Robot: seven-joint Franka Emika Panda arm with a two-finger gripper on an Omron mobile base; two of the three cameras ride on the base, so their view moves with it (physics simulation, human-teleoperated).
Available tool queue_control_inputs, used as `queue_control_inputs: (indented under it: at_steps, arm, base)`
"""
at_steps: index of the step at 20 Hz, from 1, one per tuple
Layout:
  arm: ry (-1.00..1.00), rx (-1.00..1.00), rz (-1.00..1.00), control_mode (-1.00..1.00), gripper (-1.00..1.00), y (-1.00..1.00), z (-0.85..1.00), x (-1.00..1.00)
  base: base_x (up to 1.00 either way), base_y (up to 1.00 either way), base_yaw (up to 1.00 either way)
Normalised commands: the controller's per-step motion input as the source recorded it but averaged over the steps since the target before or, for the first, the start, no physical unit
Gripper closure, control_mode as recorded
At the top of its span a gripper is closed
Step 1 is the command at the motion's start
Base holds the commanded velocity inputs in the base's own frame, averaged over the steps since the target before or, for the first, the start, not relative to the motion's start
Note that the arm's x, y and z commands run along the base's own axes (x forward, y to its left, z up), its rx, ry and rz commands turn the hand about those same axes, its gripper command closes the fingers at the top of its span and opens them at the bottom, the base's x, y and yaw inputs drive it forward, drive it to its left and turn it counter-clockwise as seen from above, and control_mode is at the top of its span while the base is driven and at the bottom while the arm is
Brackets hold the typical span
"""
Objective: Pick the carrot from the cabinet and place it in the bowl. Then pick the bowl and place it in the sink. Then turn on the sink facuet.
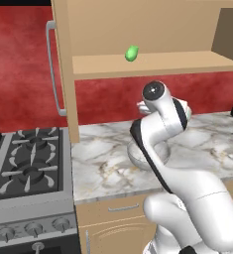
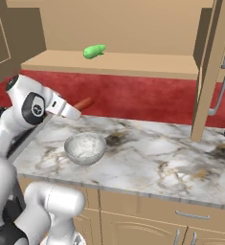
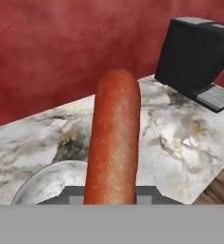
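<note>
Carrot point(image 2: 84, 103) sits clamped in the gripper point(image 2: 74, 111), jutting out past the fingertips toward one o'clock in the right base view, in the air above the marble counter point(image 2: 147, 153) and in front of the red wall. The bowl point(image 2: 85, 148) rests on the counter just below and toward five o'clock of it, so the step in hand appears to be the drop into the bowl. To do it well, the hand should come squarely over the bowl's middle, tip the carrot downward and descend close to the rim before letting go, since a long stick released high or off-centre could bounce out. The hand view runs along the carrot's length and catches the bowl's rim point(image 3: 46, 178) at seven o'clock, plus a dark appliance point(image 3: 194, 52) at two o'clock. From the left base view the arm covers most of the bowl, yet the cabinet point(image 1: 138, 30), its shelf and a green vegetable point(image 1: 132, 53) show plainly.
</note>
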Motion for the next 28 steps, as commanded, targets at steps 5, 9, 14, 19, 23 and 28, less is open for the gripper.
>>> queue_control_inputs:
  at_steps: [5, 9, 14, 19, 23, 28]
  arm:
    - [0.11, 0.0, 0.0, -1.0, 1.0, 0.02, -1.0, 0.12]
    - [0.13, 0.0, 0.0, -1.0, 1.0, 0.0, -0.91, 0.45]
    - [0.14, 0.0, 0.0, -1.0, 1.0, 0.04, -0.72, 0.48]
    - [0.15, 0.01, 0.0, -1.0, 1.0, 0.0, -0.11, 0.49]
    - [0.13, 0.01, 0.0, -1.0, 1.0, 0.0, -0.03, 0.28]
    - [0.06, 0.0, 0.02, -1.0, 1.0, 0.0, -0.43, 0.05]
  base:
    - [0.0, 0.0, 0.0]
    - [0.0, 0.0, 0.0]
    - [0.0, 0.0, 0.0]
    - [0.0, 0.0, 0.0]
    - [0.0, 0.0, 0.0]
    - [0.0, 0.0, 0.0]
